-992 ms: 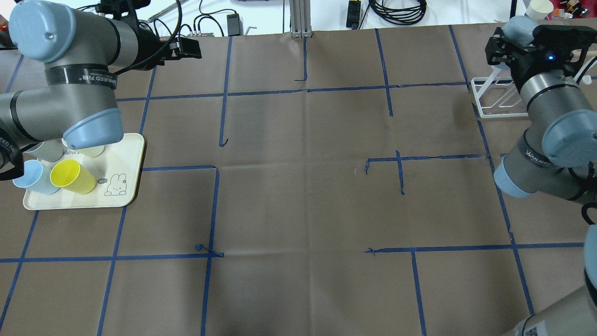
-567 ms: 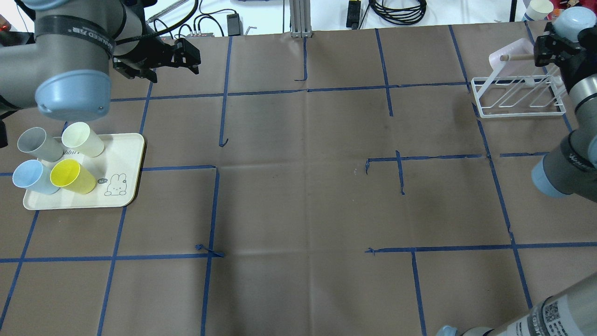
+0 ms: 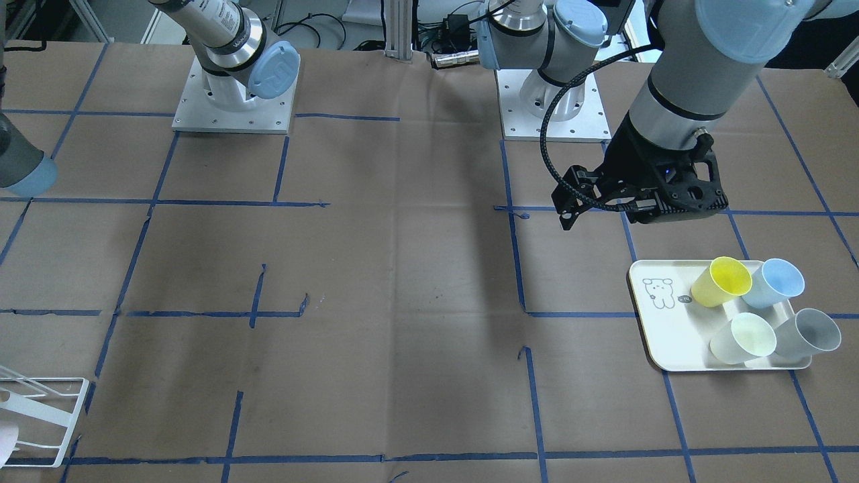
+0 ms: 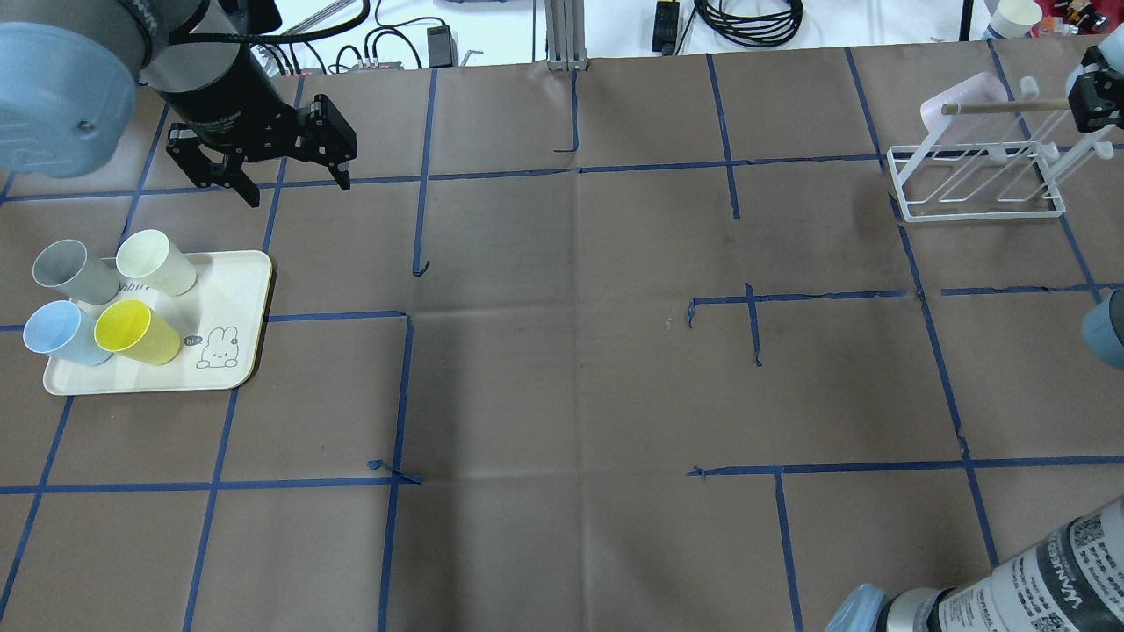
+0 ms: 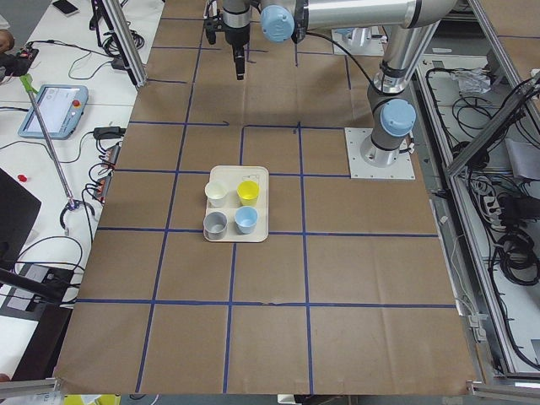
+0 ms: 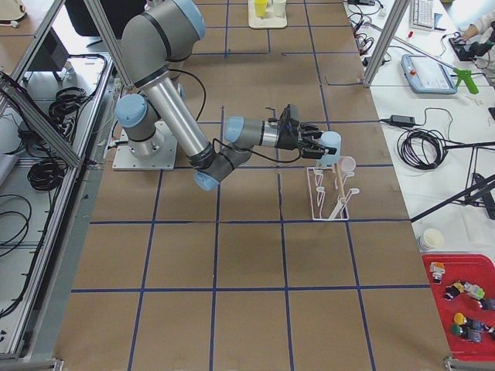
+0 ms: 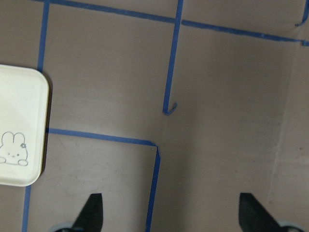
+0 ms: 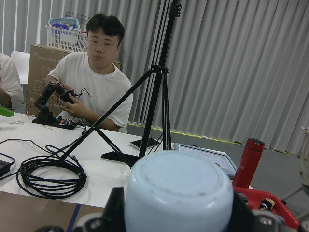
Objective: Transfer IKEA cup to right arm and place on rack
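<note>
The IKEA cup point(image 8: 178, 193), the pale blue one, is pinched between the fingers of the right gripper point(image 6: 313, 141). It lies on its side with its closed base toward the wrist camera. It hangs near the top of the rack point(image 4: 983, 215); whether it touches a rod cannot be told. A pink cup point(image 4: 961, 104) already sits on the rack, just past the fingertips.

Change noted: a second ago the right arm point(image 6: 178, 116) lay across the rack and hid most of it in the overhead view. It has since drawn off to that view's edge, and the whole rack is now exposed. You should read this as lining up for the placement, not as a finished one, since the cup is not yet released.

The left gripper point(image 4: 299, 193) has come in from the far edge of the table point(image 4: 562, 351) and turned fingers-down. Its fingers point(image 7: 94, 210) are spread wide with nothing between them. Bare table lies beneath them, and the tray point(image 4: 233, 298) with its four cups point(image 4: 132, 332) sits off to one side.

Judgement: the handover is complete and only the racking remains. The left gripper is well clear of it.
</note>
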